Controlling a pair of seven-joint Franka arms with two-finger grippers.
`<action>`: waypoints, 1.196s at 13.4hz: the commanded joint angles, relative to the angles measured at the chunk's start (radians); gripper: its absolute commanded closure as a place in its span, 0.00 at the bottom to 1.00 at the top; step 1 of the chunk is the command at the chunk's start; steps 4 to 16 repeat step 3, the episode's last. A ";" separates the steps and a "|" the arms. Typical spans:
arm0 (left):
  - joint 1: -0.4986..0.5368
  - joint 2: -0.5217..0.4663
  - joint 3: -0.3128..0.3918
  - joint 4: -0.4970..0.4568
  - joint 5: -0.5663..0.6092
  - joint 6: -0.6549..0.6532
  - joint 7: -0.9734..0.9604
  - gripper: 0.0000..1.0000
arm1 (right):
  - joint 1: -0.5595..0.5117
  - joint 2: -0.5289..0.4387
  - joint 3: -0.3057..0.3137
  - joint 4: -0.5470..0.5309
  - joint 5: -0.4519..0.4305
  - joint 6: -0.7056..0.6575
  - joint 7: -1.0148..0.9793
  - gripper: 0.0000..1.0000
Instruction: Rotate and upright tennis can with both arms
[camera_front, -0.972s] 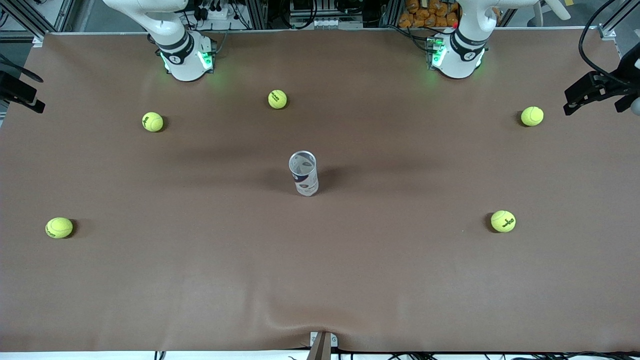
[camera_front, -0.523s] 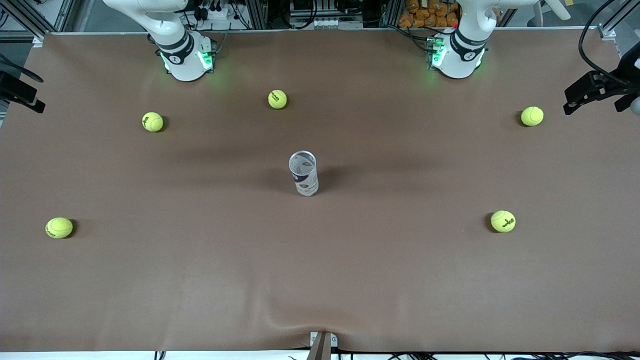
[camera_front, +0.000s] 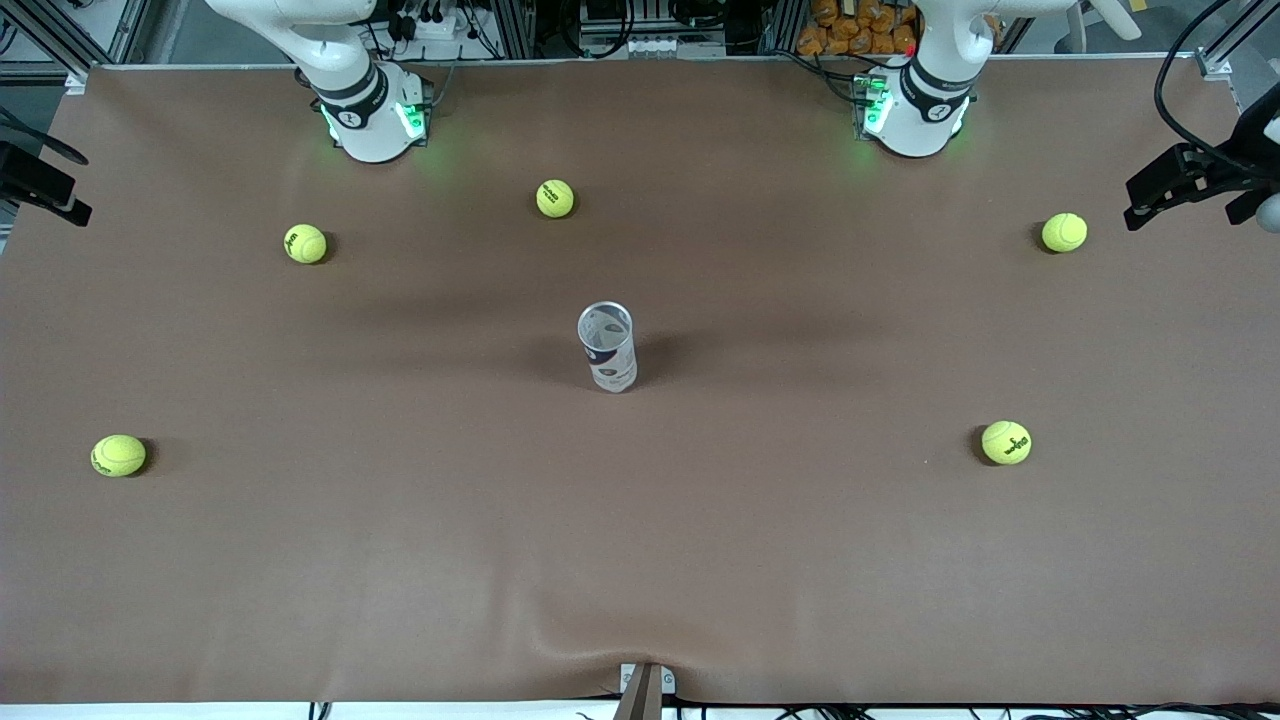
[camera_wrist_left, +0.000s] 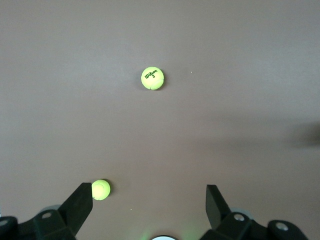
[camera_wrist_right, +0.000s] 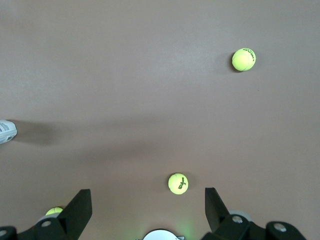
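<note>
The tennis can (camera_front: 607, 347) stands upright in the middle of the brown table, a clear tube with a white and dark-blue label and its open silver rim up. A sliver of it shows at the edge of the right wrist view (camera_wrist_right: 6, 131). Both arms wait held out to the sides, and their hands are at the side edges of the front view. My left gripper (camera_wrist_left: 148, 200) is open and empty, high over the left arm's end of the table. My right gripper (camera_wrist_right: 147, 202) is open and empty, high over the right arm's end of the table. Neither is near the can.
Several yellow-green tennis balls lie scattered: one (camera_front: 555, 198) farther from the camera than the can, two (camera_front: 305, 243) (camera_front: 118, 455) toward the right arm's end, two (camera_front: 1064, 232) (camera_front: 1006, 442) toward the left arm's end. My black grippers (camera_front: 1190, 180) (camera_front: 40, 185) jut in at both ends.
</note>
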 joint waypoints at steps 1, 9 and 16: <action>-0.003 -0.020 -0.005 -0.021 -0.025 0.007 0.007 0.00 | -0.003 0.000 0.002 0.003 0.012 0.001 -0.004 0.00; -0.005 -0.020 -0.009 -0.027 -0.034 0.007 0.007 0.00 | -0.003 0.000 0.002 0.003 0.012 0.001 -0.004 0.00; -0.005 -0.020 -0.009 -0.027 -0.034 0.007 0.007 0.00 | -0.003 0.000 0.002 0.003 0.012 0.001 -0.004 0.00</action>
